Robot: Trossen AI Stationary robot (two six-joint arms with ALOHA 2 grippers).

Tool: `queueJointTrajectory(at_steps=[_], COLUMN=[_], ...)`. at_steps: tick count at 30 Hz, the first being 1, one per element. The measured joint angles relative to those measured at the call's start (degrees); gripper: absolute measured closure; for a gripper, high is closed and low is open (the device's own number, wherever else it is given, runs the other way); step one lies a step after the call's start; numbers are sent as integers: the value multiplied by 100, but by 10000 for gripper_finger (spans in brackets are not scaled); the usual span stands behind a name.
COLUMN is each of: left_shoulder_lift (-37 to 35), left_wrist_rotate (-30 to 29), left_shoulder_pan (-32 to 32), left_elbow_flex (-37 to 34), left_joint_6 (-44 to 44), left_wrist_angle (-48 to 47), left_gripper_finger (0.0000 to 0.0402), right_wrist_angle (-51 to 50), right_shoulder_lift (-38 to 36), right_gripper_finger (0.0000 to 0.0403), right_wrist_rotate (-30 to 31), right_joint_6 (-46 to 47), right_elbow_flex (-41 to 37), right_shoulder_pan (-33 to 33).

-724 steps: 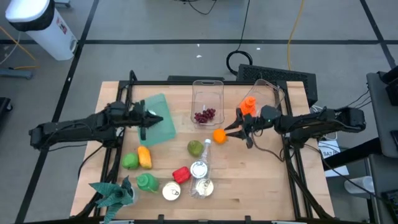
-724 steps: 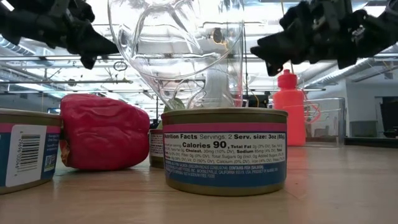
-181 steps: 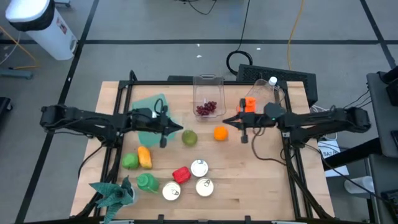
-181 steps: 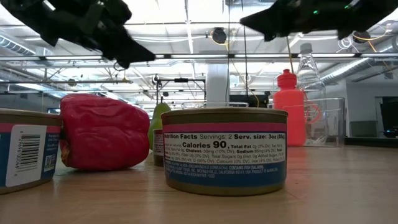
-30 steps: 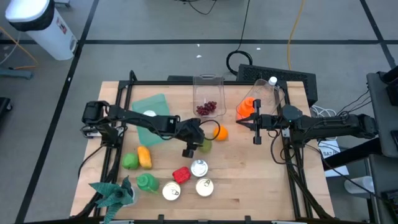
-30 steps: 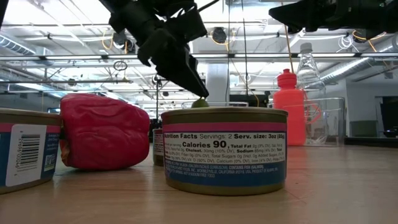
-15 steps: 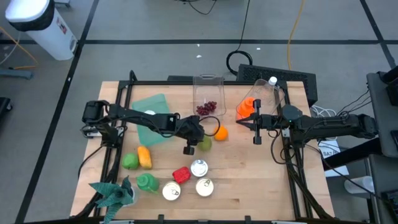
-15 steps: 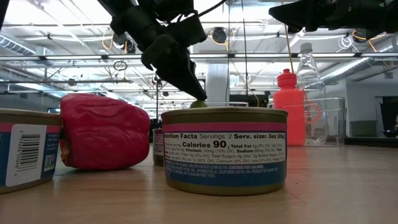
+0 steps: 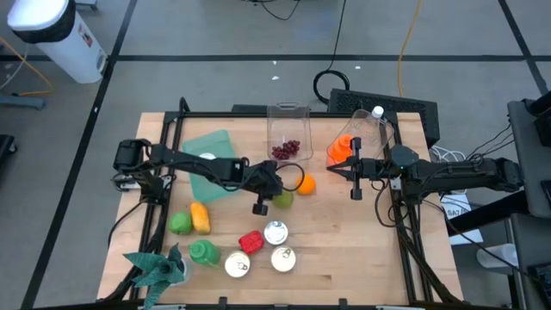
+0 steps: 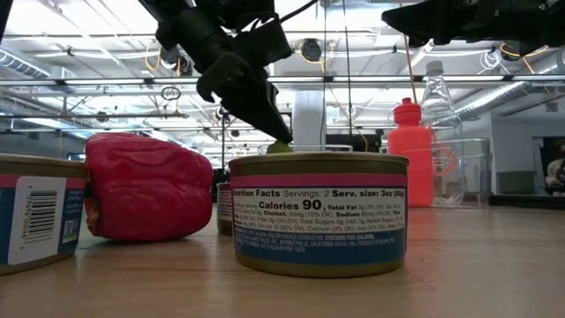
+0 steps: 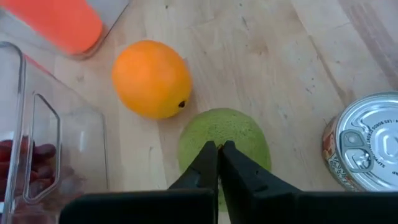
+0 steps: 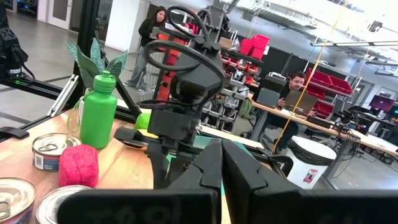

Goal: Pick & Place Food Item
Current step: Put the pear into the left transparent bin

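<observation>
Green pear lying mid-desk, just beside orange. Left claw pressed together, tips on top of pear, not pinching it. Right claw also pressed together, hovering beside red bottle.

Pale wooden tabletop inside a black metal frame. Resting directly on it: mint-green cutting board, clear plastic container of dark red grapes, orange plastic bottle, round orange fruit just beside green pear, yellow pepper, green pepper, green plastic bottle, red pepper, three silver tins, leafy green plant.
</observation>
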Motion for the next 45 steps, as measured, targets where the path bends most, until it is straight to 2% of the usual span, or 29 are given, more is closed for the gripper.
queueJointTrajectory(at_steps=[4,8,16,21,27,32,36,45], left_shoulder_lift=[-50,-247,-537,-522,-430,23,469,1206], left_wrist_rotate=[-21,-16,54,-337,-299,439,758,681], left_shoulder_pan=[-39,56,467,1080,2201,2834,2997,3049], left_elbow_flex=[41,375,1782,2468,2415,2328,2326,2327], left_joint_6=[141,166,405,543,31,-389,-458,-586], left_wrist_angle=[24,-80,-846,-1031,-1181,-1216,-1039,-901], left_gripper_finger=[398,399,400,401,401,401,401,401], right_wrist_angle=[-1,15,20,20,18,18,58,64], right_shoulder_lift=[0,-2,-2,-2,-2,0,-2,0], right_gripper_finger=[403,403,403,403,403,403,403,403], right_wrist_rotate=[0,0,0,0,-1,0,-1,-2], right_joint_6=[0,0,1,2,1,-43,-48,-48], right_elbow_flex=[0,0,0,0,0,0,-2,-2], right_shoulder_pan=[0,1,1,0,2,0,0,1])
